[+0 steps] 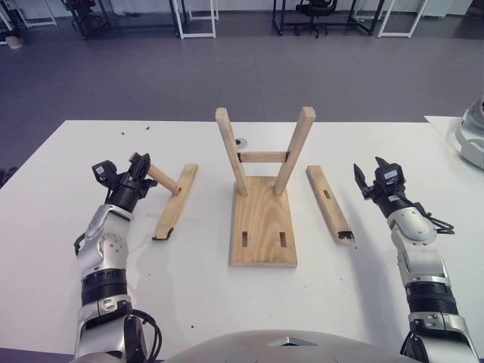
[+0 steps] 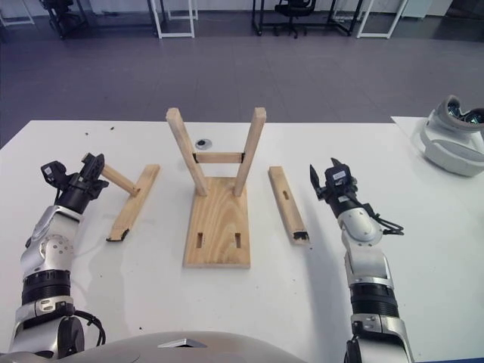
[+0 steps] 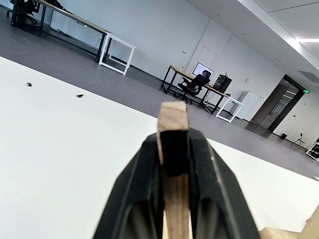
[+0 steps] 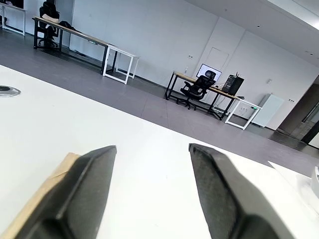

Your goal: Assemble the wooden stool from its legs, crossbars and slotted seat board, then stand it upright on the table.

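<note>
A: What does the left eye show me?
B: In the middle of the frame, your board (image 1: 263, 227) lies flat on the table (image 1: 60, 227). Two legs (image 1: 231, 147) stand up out of it, so I think the stool is being built upside down. At mid-left, your left gripper (image 1: 142, 165) is shut on the bar (image 1: 165, 181) that sticks out of the loose leg (image 1: 177, 200). That bar makes a good handle for lifting both. At mid-right, the other leg (image 1: 330, 204) lies flat near the board. Your right gripper (image 1: 370, 175) waits just beside it, partly open and holding nothing.
A: And the right eye?
B: Same scene. Look at the two slots (image 2: 200, 240) low on the board. I guess they are for the two flat legs.
A: Left wrist?
B: The black fingers (image 3: 209, 189) pinch the bar's end from both sides.
A: Right wrist?
B: The fingertips (image 4: 219, 194) are apart with bare table between them. A wood corner, likely the other leg, sits by one of them.
</note>
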Available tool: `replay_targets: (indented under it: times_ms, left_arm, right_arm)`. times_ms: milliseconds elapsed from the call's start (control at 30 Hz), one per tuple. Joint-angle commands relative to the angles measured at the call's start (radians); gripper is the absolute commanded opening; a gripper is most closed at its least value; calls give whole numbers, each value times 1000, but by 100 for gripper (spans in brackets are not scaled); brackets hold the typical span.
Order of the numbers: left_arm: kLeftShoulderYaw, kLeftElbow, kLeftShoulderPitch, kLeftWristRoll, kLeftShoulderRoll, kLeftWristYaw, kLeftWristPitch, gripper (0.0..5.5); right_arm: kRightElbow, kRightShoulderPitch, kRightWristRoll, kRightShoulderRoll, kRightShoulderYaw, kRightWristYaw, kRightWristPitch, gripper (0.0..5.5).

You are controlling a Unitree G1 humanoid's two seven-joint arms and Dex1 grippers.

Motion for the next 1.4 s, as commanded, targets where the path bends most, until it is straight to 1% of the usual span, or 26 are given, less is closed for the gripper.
replay_targets:
  times_ms: [33, 267, 400, 467, 667, 800, 1033, 1267, 1300, 1400]
  left_arm:
    - [-2, -11, -13, 10, -15, 13, -3, 40]
    - [2, 24, -2, 52, -4, 41, -9, 40]
    - [-15, 28, 9, 88, -1, 51, 5, 40]
    - [-38, 40, 16, 126, 9, 55, 8, 40]
    - [-149, 124, 66, 309, 70, 71, -68, 40]
    - [-198, 178, 116, 377, 67, 79, -105, 40]
    - [-268, 255, 156, 410, 58, 42, -166, 40]
    - [-248, 197, 109, 374, 93, 36, -222, 40]
    - [-245, 188, 104, 370, 101, 32, -218, 76]
    - [-231, 149, 91, 352, 123, 9, -169, 127]
  right_arm:
    - [16, 9, -16, -1, 10, -7, -10, 272]
    - [17, 16, -15, 8, 19, -15, -3, 272]
    - [14, 16, -18, 9, 25, -20, -1, 272]
    - [15, 14, -23, 9, 26, -25, -1, 272]
    - [11, 12, -46, 6, 30, -36, -9, 272]
    - [9, 6, -54, -7, 32, -33, -9, 272]
    - [17, -14, -76, -22, 46, -24, -17, 272]
    - [26, -34, -88, -19, 58, -30, -26, 272]
    - [28, -36, -89, -17, 60, -32, -27, 272]
    - [32, -31, -91, -13, 63, -39, -32, 272]
